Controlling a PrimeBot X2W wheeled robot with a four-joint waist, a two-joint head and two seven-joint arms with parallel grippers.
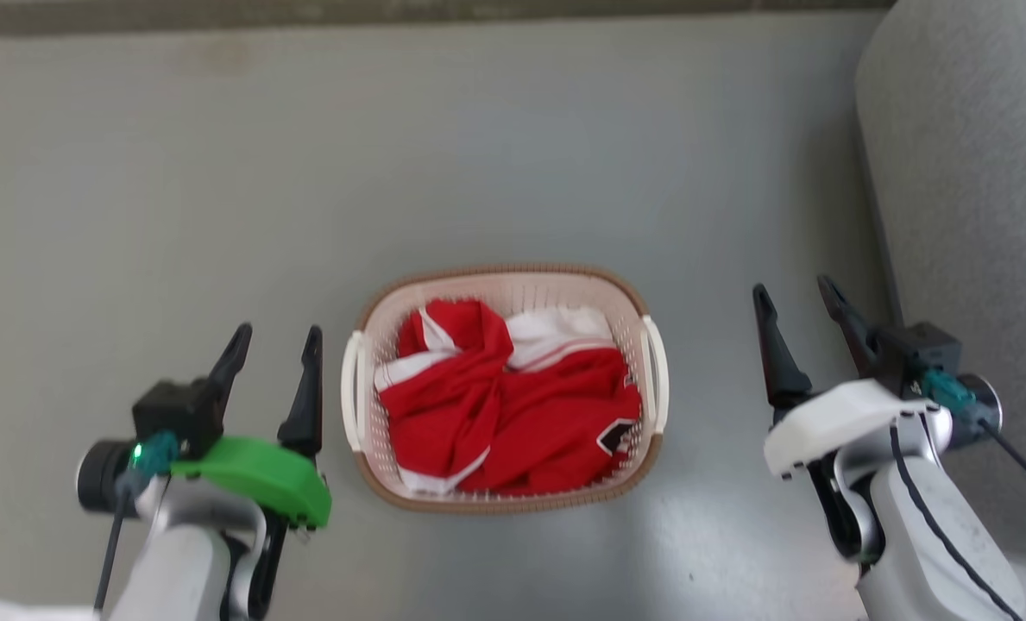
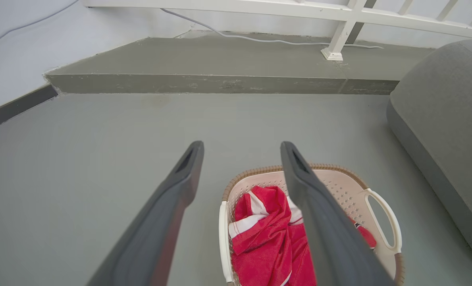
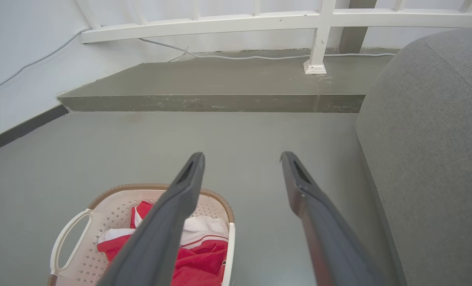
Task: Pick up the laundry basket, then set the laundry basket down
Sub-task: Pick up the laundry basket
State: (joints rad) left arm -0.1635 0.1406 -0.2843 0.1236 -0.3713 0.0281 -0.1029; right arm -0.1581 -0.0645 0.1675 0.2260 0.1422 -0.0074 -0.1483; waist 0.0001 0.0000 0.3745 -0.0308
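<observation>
So the laundry basket [image 1: 500, 503] was just sitting flat on the grey floor [image 1: 219, 172], pretty much dead centre in front of the robot, with a crumpled heap of red and white clothes [image 1: 513, 405] inside it. The left gripper [image 1: 276, 335] hung just beside the basket's left handle [image 1: 353, 388], close but not touching as far as I could see, with its two dark fingers spread apart and pointing forward. The right gripper [image 1: 794, 289] was over on the other side, noticeably further out from the right handle [image 1: 656, 371], with a strip of bare floor between them, and its jaws were apart too. So the basket lay between the two grippers, not inside either pair of jaws. Looking along the left gripper [image 2: 240, 145], the basket [image 2: 255, 171] sat low and off to the right, with one finger crossing in front of it. Along the right gripper [image 3: 241, 155] it was the mirror of that, basket [image 3: 140, 186] down at the lower left behind the nearer finger. A big grey sofa [image 1: 970, 172] stood close by the right arm, and further back were a raised step [image 2: 220, 83], a white railing [image 2: 339, 16] and a pale cable [image 2: 259, 39] lying along the step.
</observation>
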